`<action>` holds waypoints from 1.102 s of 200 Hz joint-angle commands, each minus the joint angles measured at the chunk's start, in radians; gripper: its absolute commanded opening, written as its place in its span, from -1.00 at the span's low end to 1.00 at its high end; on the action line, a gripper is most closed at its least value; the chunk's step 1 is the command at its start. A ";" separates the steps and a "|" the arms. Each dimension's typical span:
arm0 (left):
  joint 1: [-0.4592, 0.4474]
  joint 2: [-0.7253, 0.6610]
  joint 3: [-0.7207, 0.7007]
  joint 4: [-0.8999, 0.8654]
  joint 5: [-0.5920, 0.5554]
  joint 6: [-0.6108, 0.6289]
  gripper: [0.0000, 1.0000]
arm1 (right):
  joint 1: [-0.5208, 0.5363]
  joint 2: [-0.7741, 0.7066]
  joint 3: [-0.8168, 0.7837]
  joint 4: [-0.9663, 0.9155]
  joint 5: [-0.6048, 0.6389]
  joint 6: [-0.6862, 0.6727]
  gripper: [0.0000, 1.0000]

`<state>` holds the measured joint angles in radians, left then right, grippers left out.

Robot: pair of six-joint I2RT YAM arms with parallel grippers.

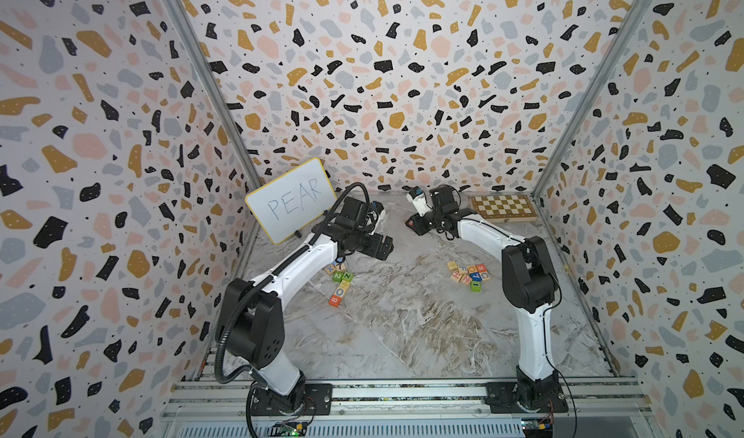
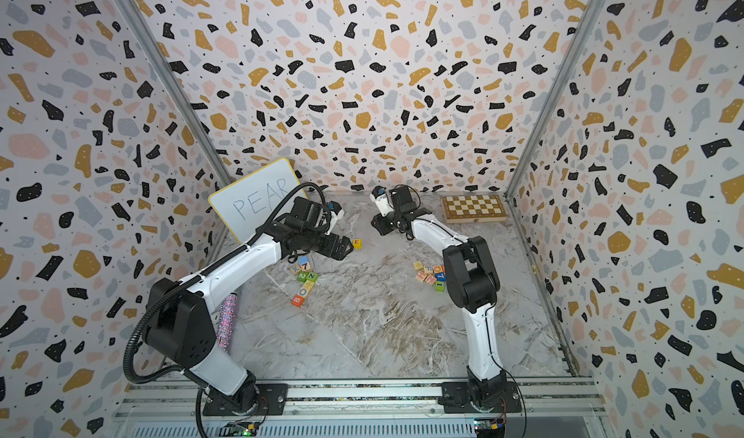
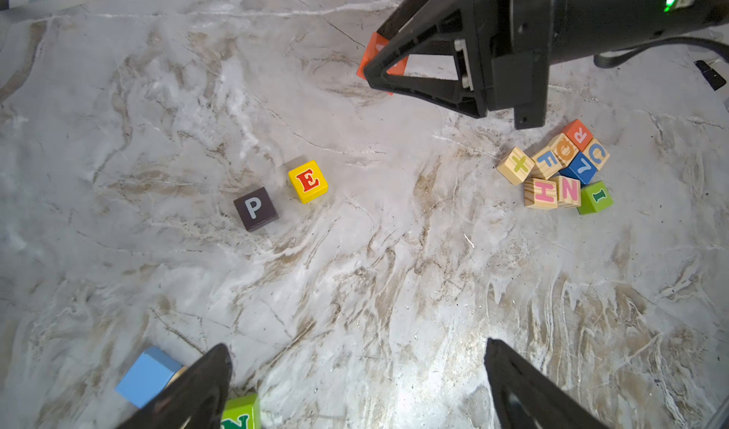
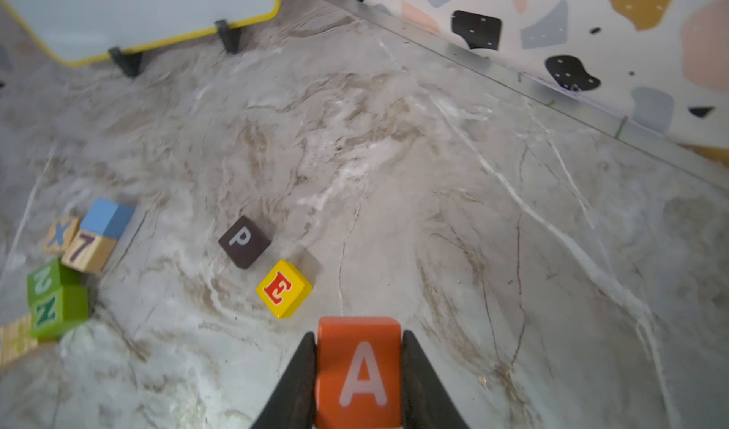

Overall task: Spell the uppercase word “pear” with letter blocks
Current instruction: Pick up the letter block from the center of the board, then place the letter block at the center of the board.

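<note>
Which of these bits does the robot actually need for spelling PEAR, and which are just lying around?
Needed: black P block, yellow E block, orange A block in the right gripper, orange R block.
Lying about: chessboard, green N block, H block, green I block, whiteboard.

From my station I see a grey-and-white marbled tabletop [image 1: 402, 327] veined with brown, and terrazzo-patterned walls [image 1: 362, 73]: white, blotched black, mustard, pink and blue-grey. The dark brown-black wooden P cube [image 3: 255, 209] has a pale grey letter. The yellow wooden E cube [image 3: 308, 181] has a red one, the orange-red wooden A cube [image 4: 358, 372] a whitish one, and the orange-red wooden R cube [image 3: 578, 134] a pale one too. The yellow-rimmed whiteboard [image 1: 290, 200] has blue lettering. The wooden chessboard [image 1: 503, 207] is checked brown and cream. I also note a plain light-blue cube [image 4: 106, 218] and a green cube [image 4: 55, 312] with a dark green N.
</note>
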<state>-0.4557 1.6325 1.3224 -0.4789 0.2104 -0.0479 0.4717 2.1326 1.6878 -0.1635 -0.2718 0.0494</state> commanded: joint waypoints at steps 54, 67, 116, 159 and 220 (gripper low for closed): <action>-0.003 -0.007 -0.020 0.047 -0.019 -0.028 0.99 | 0.096 0.110 0.088 -0.080 0.243 0.265 -0.72; -0.003 -0.002 -0.015 0.046 -0.018 -0.030 0.99 | 0.095 0.121 0.089 -0.081 0.239 0.255 -0.72; -0.003 0.007 -0.013 0.043 -0.031 -0.026 0.99 | 0.091 0.154 0.107 -0.122 0.252 0.231 -0.73; -0.003 0.004 -0.014 0.040 -0.032 -0.023 0.99 | 0.095 0.171 0.126 -0.152 0.269 0.197 -0.73; -0.003 0.003 -0.017 0.041 -0.032 -0.023 0.99 | 0.104 0.190 0.150 -0.199 0.303 0.199 -0.73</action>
<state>-0.4557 1.6329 1.3090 -0.4618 0.1787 -0.0681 0.5701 2.3226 1.8042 -0.3145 0.0097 0.2520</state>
